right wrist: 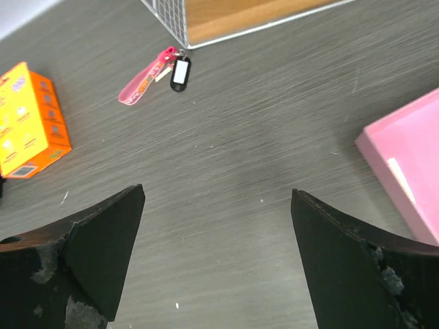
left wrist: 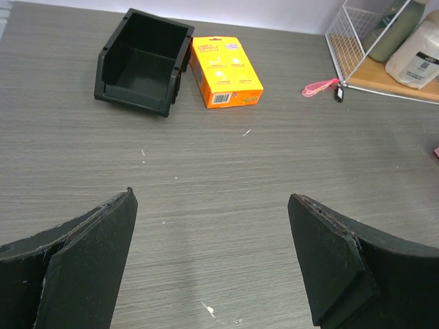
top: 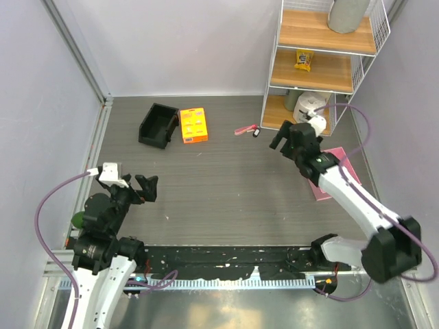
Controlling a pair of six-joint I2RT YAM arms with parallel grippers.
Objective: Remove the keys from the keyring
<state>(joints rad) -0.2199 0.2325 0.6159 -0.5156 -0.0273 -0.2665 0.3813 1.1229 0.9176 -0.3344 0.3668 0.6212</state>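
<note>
Top view: the keyring (top: 245,129), its black-headed key (top: 256,133) attached, lies on the table (top: 226,185) at twelve o'clock, beside the wire shelf (top: 322,62). The right gripper (top: 281,142) is near it and the left gripper (top: 146,187) well apart at eight o'clock. Left wrist: fingers spread, empty; keyring at one o'clock. Right wrist: fingers spread, empty; keyring at eleven o'clock. We judge the approach in hand. Next, one gripper must pin the strap while the other works the key off.

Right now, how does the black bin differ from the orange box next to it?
The black bin is an open, empty container with raised walls; the orange box is closed and printed. The bin stands taller, the box lies flat. Both sit side by side on the table.
</note>
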